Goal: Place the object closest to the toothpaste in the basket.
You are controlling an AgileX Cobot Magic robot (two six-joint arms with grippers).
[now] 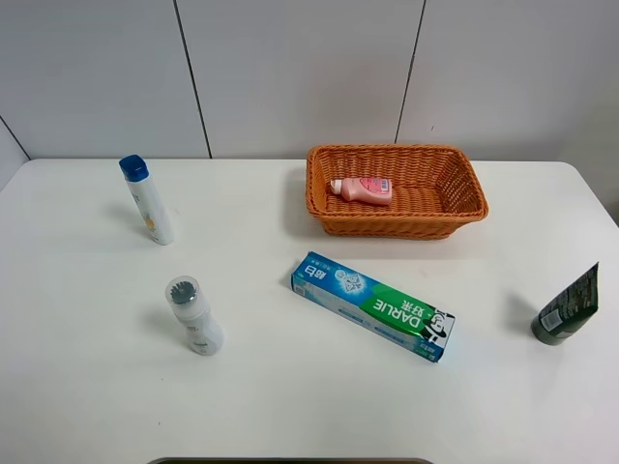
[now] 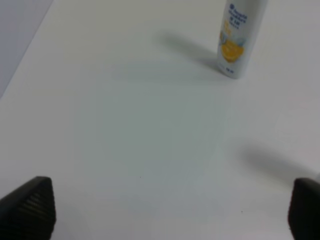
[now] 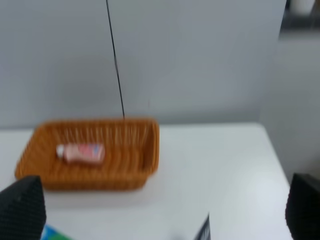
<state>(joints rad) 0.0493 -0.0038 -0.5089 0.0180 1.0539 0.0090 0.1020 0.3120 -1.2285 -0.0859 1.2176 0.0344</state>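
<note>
The green and blue toothpaste box (image 1: 373, 305) lies flat at the table's middle. The orange wicker basket (image 1: 464, 184) stands behind it with a pink bottle (image 1: 362, 189) lying inside; both also show in the right wrist view, the basket (image 3: 135, 165) and the bottle (image 3: 81, 152). A corner of the toothpaste box (image 3: 52, 233) shows there too. My left gripper (image 2: 170, 210) is open over bare table near a white bottle (image 2: 237, 35). My right gripper (image 3: 162, 210) is open, held back from the basket. Neither gripper appears in the exterior view.
A white bottle with a blue cap (image 1: 147, 199) stands at the left. A small white bottle with a grey cap (image 1: 193, 315) stands at the front left. A dark green tube (image 1: 569, 307) stands on its cap at the right edge; its top (image 3: 202, 229) shows in the right wrist view.
</note>
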